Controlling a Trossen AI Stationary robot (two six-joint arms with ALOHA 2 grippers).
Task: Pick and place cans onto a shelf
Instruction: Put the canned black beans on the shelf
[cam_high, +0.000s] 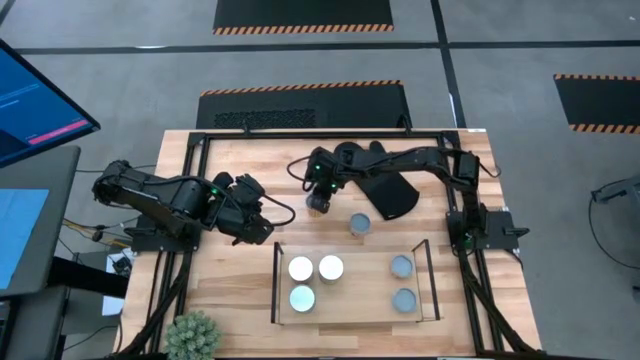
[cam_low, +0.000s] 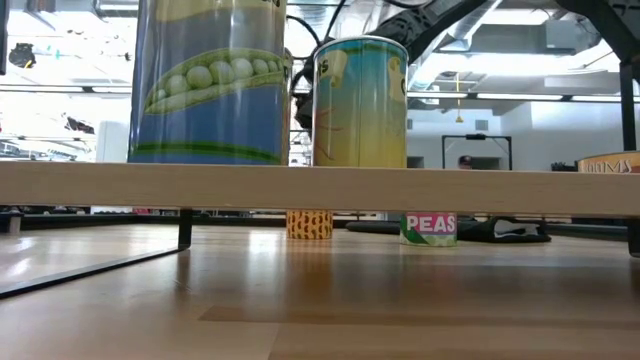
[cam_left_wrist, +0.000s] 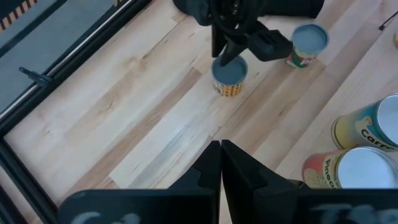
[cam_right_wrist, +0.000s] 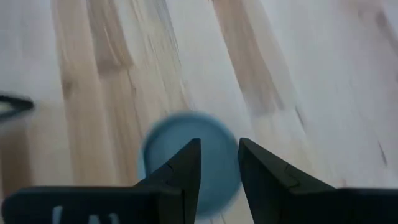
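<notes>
An orange-labelled can with a blue-grey top stands upright on the table. My right gripper hovers right over it, open, its fingers pointing down at a slant over the lid. A second can with a PEAS label stands upright on the table to its right. Several cans stand upright on the shelf, the wood-based wire rack nearer the front. My left gripper is shut on nothing and hangs above the table's left part. My right gripper has its fingertips over the orange can's top, slanting down from the table's right. The gap between them is narrower than the lid. Whether they touch the lid, I cannot tell.
A black oven mitt lies at the back right, beside the right arm. The large black frame rims the table. A small green plant stands at the front left corner. Bare wood lies between the shelf and the two loose cans.
</notes>
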